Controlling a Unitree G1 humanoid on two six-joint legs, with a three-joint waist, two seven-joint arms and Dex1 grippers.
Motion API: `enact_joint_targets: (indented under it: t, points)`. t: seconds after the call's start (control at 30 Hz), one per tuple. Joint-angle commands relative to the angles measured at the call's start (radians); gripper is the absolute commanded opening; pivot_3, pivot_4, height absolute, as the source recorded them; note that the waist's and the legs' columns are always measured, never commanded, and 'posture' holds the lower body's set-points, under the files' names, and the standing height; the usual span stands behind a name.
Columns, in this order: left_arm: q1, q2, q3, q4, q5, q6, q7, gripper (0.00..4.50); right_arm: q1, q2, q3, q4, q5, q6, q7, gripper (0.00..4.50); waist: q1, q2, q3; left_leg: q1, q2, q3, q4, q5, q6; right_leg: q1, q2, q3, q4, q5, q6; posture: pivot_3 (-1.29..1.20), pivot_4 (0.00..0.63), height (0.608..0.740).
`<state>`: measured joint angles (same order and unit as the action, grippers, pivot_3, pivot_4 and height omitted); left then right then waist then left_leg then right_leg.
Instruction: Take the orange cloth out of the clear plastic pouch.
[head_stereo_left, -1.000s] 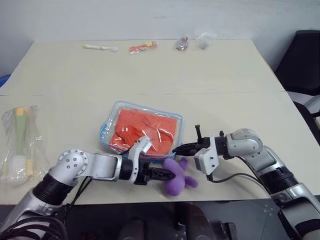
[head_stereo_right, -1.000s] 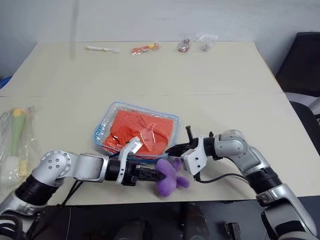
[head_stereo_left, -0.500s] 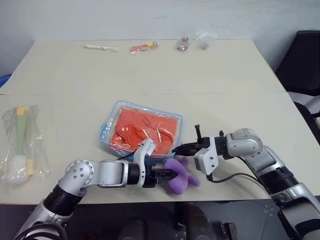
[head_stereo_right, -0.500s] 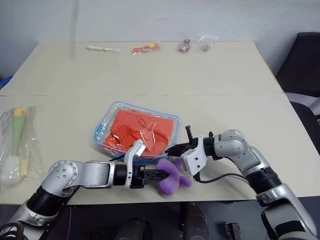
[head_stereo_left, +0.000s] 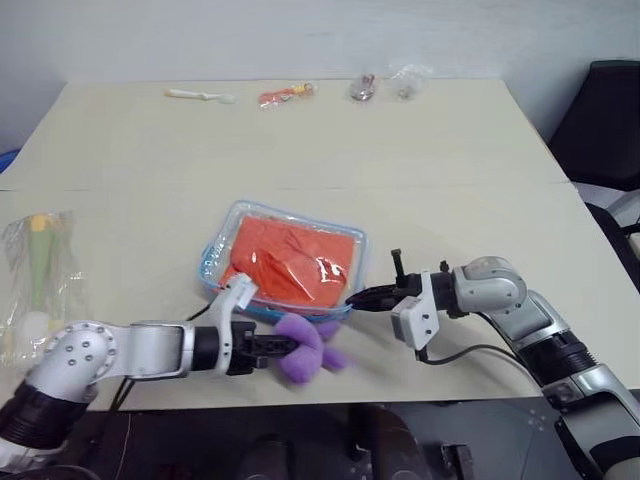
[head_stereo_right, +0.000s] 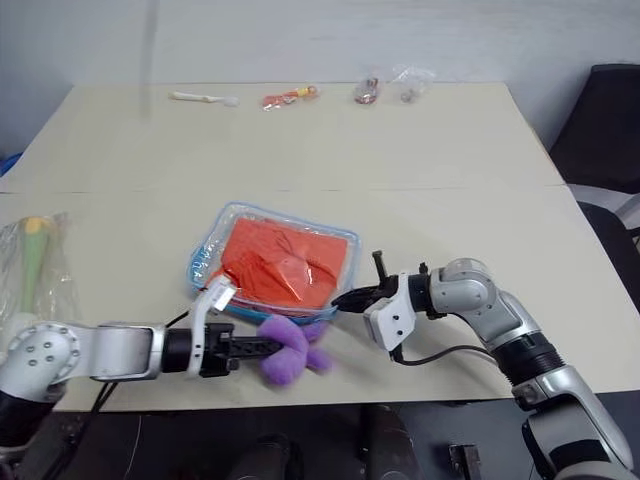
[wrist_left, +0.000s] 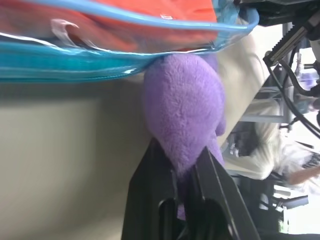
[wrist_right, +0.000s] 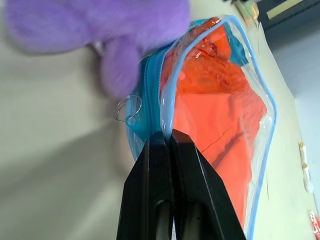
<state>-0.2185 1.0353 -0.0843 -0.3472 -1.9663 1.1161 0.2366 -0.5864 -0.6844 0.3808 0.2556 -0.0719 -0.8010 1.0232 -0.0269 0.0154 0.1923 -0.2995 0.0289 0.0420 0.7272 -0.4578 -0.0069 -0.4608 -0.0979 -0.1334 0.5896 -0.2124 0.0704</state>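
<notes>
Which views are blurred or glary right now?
Right wrist view: the small purple plush toy is soft and out of focus, while the clear plastic pouch with light blue zipper trim stays sharp. Left wrist view: bright, washed-out background past the table edge. Left eye view: glare patches on the pouch film over the bright orange cloth.

My beige table (head_stereo_left: 450, 150), clear plastic pouch with blue zipper trim (head_stereo_left: 283, 262) lying mid-table, purple plush toy (head_stereo_left: 303, 348) at its near edge, thin clear brush bag (head_stereo_left: 35, 285) far left, small packets (head_stereo_left: 285, 94) along the back edge
</notes>
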Motion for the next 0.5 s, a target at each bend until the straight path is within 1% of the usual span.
enact_joint_targets:
  t: [0.03,0.13,0.23,0.3,0.37,0.5]
  points:
    - [0.057,0.078,0.091,-0.057,-0.006,0.008,-0.109,0.03,-0.024,-0.01,-0.038,0.016,0.005,-0.029,-0.021,0.0,-0.001,0.0,0.0,0.0,0.0,0.0,0.0,0.0,0.0,0.0,0.0,0.0,0.0,0.0,0.0,0.0,0.15,0.74]
    - [0.12,0.13,0.125,-0.09,-0.006,-0.011,-0.145,0.03,-0.028,-0.005,-0.037,0.03,0.017,-0.035,-0.025,0.0,-0.002,0.001,0.001,0.0,0.0,0.0,-0.002,0.0,0.0,0.0,0.001,0.0,-0.001,0.0,0.0,0.0,0.15,0.74]
    - [0.187,0.151,0.148,-0.127,-0.006,-0.031,-0.15,0.03,-0.016,0.011,-0.031,-0.011,0.086,0.031,-0.002,0.0,-0.002,0.001,0.001,0.0,0.0,0.0,-0.002,0.0,-0.001,0.0,0.0,0.0,-0.001,0.0,0.0,0.0,0.15,0.74]
    - [0.237,0.173,0.177,-0.13,-0.006,-0.04,-0.154,0.03,-0.021,0.009,-0.03,0.003,0.069,0.016,-0.004,0.0,-0.003,0.002,0.001,0.0,0.0,0.001,-0.004,0.0,-0.001,-0.001,0.001,0.0,-0.001,0.0,0.0,0.0,0.15,0.74]
    - [0.289,0.196,0.22,-0.123,-0.006,-0.048,-0.163,0.03,-0.026,0.004,-0.031,0.021,0.055,-0.002,-0.004,0.0,-0.003,0.002,0.001,0.001,0.0,0.001,-0.004,0.001,-0.001,-0.001,0.001,0.0,-0.001,0.0,-0.001,0.0,0.15,0.74]
    - [0.386,0.246,0.35,-0.055,-0.006,-0.023,-0.186,0.03,-0.027,-0.003,-0.036,0.04,0.067,-0.011,0.005,0.0,-0.002,0.002,0.001,0.001,0.0,0.001,-0.005,0.001,-0.002,-0.002,0.002,0.0,-0.001,-0.001,-0.001,0.0,0.15,0.74]
